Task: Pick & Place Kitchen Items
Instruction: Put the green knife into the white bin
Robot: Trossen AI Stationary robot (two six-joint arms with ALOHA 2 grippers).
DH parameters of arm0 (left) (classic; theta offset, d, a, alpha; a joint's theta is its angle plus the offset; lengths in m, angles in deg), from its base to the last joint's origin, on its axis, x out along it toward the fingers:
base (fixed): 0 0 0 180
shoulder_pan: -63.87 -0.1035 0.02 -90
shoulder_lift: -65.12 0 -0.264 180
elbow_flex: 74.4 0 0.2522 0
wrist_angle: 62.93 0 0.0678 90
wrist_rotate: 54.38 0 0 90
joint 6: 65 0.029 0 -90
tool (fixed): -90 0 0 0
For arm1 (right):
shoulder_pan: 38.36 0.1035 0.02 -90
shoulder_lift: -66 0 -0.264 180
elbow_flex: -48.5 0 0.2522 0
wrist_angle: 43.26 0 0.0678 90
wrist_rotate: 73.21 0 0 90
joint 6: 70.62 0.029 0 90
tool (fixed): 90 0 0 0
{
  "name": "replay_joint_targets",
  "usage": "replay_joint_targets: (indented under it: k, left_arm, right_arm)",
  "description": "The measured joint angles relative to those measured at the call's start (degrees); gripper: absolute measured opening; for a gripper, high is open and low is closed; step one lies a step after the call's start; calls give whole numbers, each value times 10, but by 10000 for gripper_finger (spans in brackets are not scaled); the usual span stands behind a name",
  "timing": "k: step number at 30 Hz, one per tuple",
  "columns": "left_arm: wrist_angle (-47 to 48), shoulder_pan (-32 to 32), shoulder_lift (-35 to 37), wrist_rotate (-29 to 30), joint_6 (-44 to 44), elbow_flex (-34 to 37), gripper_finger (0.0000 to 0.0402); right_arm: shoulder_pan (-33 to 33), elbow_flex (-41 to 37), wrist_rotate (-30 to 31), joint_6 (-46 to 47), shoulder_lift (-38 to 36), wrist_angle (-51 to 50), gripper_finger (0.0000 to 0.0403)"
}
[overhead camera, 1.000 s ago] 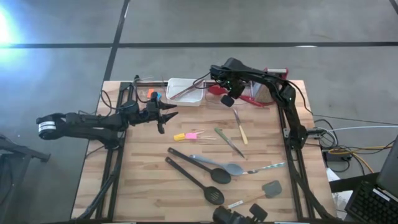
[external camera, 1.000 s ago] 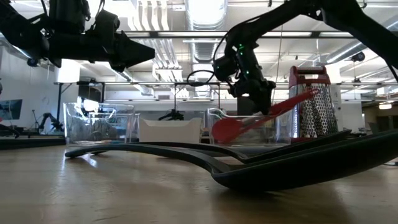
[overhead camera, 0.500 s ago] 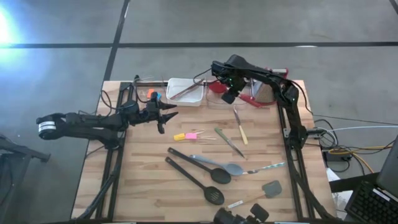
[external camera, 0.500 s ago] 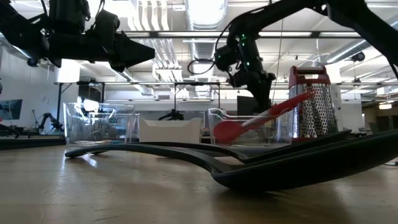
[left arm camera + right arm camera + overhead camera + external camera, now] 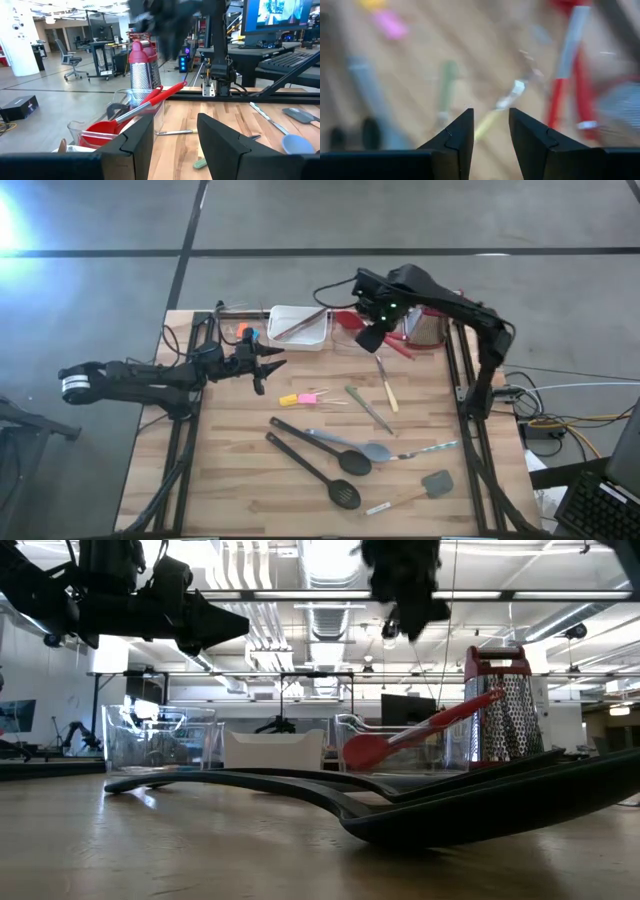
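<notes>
Right gripper [image 5: 367,338] is seen raised above the table's 1 o'clock area, its fingers parted with nothing between them. Two red utensils have been placed in a clear container [image 5: 345,745] at 12 o'clock, their handles leaning out toward the box grater [image 5: 498,705]; thin tongs [image 5: 297,323] lie in the white tray [image 5: 322,340] alongside. Much is judged left to do: a black slotted spoon, a solid black spoon, a grey spoon [image 5: 350,444], a grey spatula [image 5: 436,483], a green-handled tool [image 5: 366,408] and a yellow-handled one [image 5: 387,388], plus small yellow and pink pieces [image 5: 298,398], lie loose across the centre and toward 5 o'clock. Left gripper [image 5: 268,366] is held at 9 o'clock, fingers apart and empty.
</notes>
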Motion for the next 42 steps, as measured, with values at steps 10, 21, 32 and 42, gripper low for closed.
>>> replay_joint_targets:
  k: [10,21,32,42]
  left_arm:
    - [0,0,0,0,0,0,156]
    - [2,0,0,0,-10,0,156]
    - [9,0,0,0,-11,0,156]
    - [11,0,0,0,-11,0,156]
  right_arm:
    - [105,-2,-84,79,-120,62,88]
    - [293,-48,51,228,-194,63,65]
    - [465,-131,178,439,-211,59,63]
    - [541,-242,185,567,-211,59,53]
